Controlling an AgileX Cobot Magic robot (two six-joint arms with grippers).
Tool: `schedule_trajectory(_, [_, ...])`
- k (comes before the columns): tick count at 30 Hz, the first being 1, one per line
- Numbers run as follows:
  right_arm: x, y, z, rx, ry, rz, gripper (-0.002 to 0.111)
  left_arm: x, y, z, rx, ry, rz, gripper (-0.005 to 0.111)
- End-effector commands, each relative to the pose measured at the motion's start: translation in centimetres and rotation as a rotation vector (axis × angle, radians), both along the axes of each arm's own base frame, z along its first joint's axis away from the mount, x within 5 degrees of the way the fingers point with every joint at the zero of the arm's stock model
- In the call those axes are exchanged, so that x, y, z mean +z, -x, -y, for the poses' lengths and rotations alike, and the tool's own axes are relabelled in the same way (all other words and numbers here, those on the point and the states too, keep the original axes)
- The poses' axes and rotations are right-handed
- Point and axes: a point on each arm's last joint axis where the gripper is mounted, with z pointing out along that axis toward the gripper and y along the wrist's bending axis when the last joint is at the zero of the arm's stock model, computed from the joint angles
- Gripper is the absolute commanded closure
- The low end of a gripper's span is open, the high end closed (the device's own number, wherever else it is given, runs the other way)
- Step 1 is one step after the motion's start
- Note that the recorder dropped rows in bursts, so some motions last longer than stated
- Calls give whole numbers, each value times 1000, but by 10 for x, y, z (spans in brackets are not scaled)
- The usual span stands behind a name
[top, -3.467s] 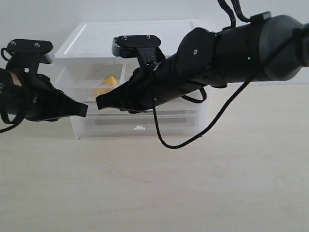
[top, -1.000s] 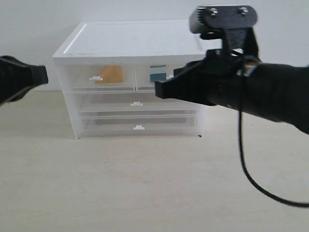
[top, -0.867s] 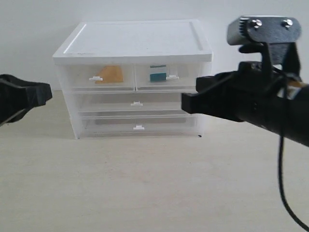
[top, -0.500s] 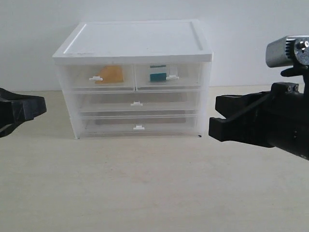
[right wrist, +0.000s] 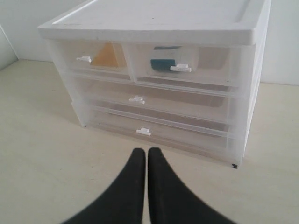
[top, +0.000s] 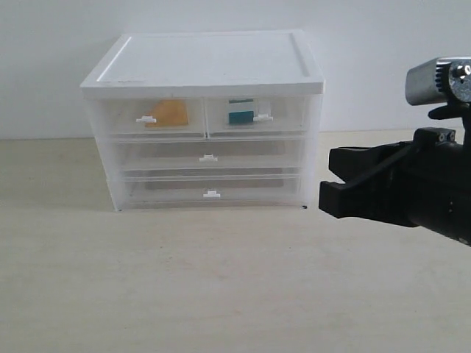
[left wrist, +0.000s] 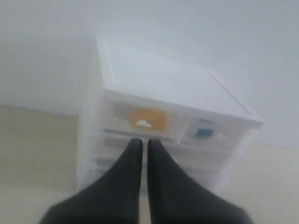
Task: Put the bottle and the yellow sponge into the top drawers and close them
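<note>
Cabinet [top: 202, 55] loaded and shut; both grippers clear of it.
The yellow sponge [top: 169, 114] is inside the cabinet's left top drawer [top: 125, 118], visible through the translucent front. The bottle [top: 240, 112] is inside the right top drawer [top: 287, 114]. Both drawer fronts sit flush with the cabinet face. The right gripper [right wrist: 142, 150] is right of the cabinet, apart from it, fingers pressed together. The left gripper [left wrist: 141, 141] faces the cabinet front, fingers likewise together.

Closed tool [left wrist: 144, 142] before top drawers [left wrist: 120, 115], yellow sponge [left wrist: 149, 118] and bottle [left wrist: 203, 129] inside.
</note>
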Motion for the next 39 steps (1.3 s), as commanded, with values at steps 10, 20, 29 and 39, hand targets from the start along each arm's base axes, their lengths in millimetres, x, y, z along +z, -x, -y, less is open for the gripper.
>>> schedule_trajectory(10, [2, 1, 1, -3, -10, 5, 108, -47, 77, -27, 179, -68, 272, 103])
schedule_trajectory(20, [3, 1, 1, -3, -11, 7, 108, -85, 64, -30, 241, -122, 240, 103])
schedule_trajectory(29, [3, 1, 1, -3, -11, 7, 108, -113, 59, -31, 242, -191, 188, 103])
schedule_trajectory(39, [2, 1, 1, -2, -10, 5, 108, -138, 61, -29, 174, -282, -67, 103])
